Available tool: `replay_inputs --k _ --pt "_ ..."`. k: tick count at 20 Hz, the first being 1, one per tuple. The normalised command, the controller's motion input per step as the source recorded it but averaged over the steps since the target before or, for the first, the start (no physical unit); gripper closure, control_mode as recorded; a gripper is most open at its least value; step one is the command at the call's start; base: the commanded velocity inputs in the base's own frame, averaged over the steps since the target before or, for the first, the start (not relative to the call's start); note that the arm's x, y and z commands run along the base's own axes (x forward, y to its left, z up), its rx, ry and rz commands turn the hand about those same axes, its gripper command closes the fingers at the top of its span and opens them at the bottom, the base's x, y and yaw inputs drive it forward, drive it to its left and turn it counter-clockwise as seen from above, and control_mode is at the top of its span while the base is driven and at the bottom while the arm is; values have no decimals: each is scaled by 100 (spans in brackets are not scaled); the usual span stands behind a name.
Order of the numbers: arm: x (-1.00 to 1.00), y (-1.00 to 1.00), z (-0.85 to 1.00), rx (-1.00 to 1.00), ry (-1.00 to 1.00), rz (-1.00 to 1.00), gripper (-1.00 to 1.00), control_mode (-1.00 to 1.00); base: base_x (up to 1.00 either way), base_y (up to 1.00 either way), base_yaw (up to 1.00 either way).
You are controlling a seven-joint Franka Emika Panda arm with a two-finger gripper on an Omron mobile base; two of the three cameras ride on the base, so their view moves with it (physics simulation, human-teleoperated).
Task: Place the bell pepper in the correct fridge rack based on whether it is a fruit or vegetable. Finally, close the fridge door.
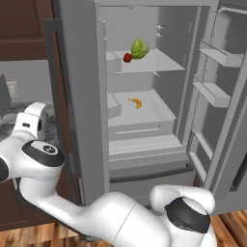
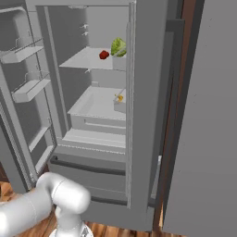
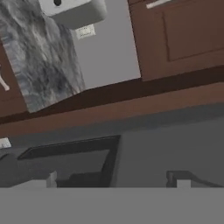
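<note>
Left base view | bell pepper on upper fridge shelf | pincer apart, elsewhere

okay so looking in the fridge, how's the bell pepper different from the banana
The bell pepper is red and rounded; the banana is yellow, long and curved. The bell pepper sits on the upper shelf, right beside a leafy green vegetable; the banana lies alone on the shelf below. Both are small and rest inside the open fridge.

You see a green lettuce on the upper shelf, a yellow banana on the shelf below, and wooden flooring underneath.
</note>
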Motion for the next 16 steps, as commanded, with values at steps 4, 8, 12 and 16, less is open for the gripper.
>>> replay_inputs --k 4,8,12,16 --pt "44 -51 -18 -4 10 -20 -100 -100 0 0 0" --pt "4 -91 0 0 1 -9 -100 -100 0 0 0" --pt "2 -100 -2 0 0 -3 -100 -100 0 0 0" --pt "40 -100 0 2 1 0 -100 -100 0 0 0"
